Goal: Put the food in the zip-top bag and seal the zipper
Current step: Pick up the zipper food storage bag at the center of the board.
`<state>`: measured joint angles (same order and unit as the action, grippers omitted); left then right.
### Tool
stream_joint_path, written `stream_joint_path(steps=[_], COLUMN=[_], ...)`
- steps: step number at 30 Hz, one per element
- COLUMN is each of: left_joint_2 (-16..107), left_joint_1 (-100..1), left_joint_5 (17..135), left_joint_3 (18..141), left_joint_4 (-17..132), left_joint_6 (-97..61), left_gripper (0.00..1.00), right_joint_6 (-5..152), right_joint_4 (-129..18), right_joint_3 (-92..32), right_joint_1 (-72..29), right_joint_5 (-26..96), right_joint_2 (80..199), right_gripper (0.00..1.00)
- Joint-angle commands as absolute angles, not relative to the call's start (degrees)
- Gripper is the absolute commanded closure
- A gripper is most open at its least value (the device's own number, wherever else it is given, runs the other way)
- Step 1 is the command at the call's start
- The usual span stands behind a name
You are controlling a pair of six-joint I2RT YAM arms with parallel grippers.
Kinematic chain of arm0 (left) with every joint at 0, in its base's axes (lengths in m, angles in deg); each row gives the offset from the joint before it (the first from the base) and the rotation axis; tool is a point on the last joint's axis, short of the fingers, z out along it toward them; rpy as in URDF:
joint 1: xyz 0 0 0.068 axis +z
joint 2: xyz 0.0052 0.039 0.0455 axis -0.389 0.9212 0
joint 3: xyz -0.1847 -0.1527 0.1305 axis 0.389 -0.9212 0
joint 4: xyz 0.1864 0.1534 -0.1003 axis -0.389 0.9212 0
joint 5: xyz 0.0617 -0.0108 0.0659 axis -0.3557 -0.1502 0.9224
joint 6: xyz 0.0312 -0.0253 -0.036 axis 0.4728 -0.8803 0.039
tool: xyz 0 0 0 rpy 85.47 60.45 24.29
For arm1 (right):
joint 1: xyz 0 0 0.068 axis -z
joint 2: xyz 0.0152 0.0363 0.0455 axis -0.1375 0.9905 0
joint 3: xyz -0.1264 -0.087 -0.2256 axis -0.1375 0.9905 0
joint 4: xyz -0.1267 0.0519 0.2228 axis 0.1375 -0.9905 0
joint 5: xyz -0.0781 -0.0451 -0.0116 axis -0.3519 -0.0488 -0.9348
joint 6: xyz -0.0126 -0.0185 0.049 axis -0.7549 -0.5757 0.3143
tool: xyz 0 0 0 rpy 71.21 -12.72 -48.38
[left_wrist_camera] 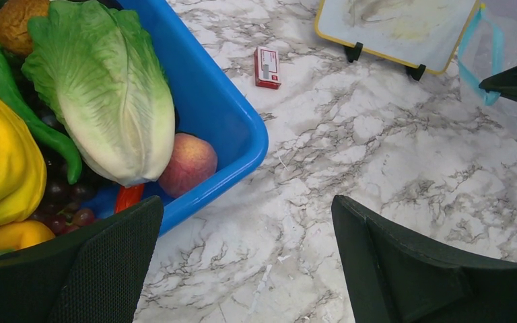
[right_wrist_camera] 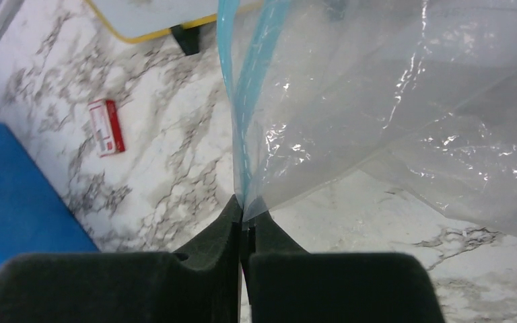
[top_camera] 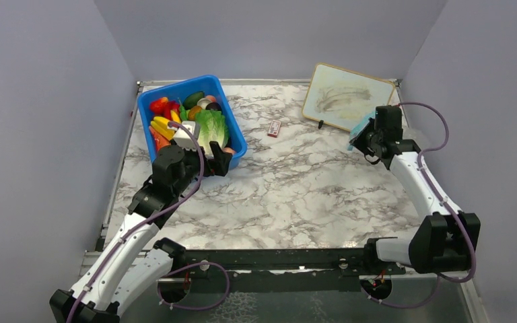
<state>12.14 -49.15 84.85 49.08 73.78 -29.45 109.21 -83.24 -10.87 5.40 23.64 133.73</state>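
Note:
The food lies in the blue bin: a green lettuce, a peach, yellow, red and orange pieces. My left gripper is open and empty, high over the table at the bin's near right corner. My right gripper is shut on a corner of the clear zip-top bag, right at its light-blue zipper, at the back right. The bag hangs from the fingers, its mouth partly open, and also shows in the left wrist view.
A small red-and-white box lies on the marble table between the bin and a yellow-framed whiteboard propped at the back right. Grey walls close the left, back and right sides.

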Motion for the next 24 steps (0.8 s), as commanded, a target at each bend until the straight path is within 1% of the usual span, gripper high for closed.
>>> stream_joint_path(steps=[1,5,11,16,22,24], left_joint_2=[12.9,13.4,15.1,18.7,20.8,21.5], left_joint_1=[-49.2,-49.2,-49.2,-49.2,-49.2,-49.2], left_joint_5=[81.9,79.4,74.0,70.4,65.9,63.7], left_joint_3=[48.6,48.3,50.7,54.3,55.6,56.1], left_joint_4=[72.1,69.0,66.8,67.4,66.1,65.3], left_joint_6=[-29.5,-31.4,-31.2,-31.1,-34.3,-36.1], left_gripper=[0.0,0.0,0.01,0.05,0.06,0.06], right_joint_6=[99.6,95.7,90.5,87.3,88.3,88.8], right_joint_4=[-84.4,-88.6,-87.5,-88.8,-82.1,-80.2], right_joint_3=[-10.8,-11.6,-11.0,-12.5,-9.4,-8.6], right_joint_1=[5.7,5.7,5.6,5.4,3.0,1.7], right_joint_5=[34.1,38.8,55.3,64.2,78.9,82.1], right_joint_2=[129.5,125.4,116.8,113.1,109.5,109.1], right_gripper=[0.99,0.99,0.99,0.99,0.99,0.99])
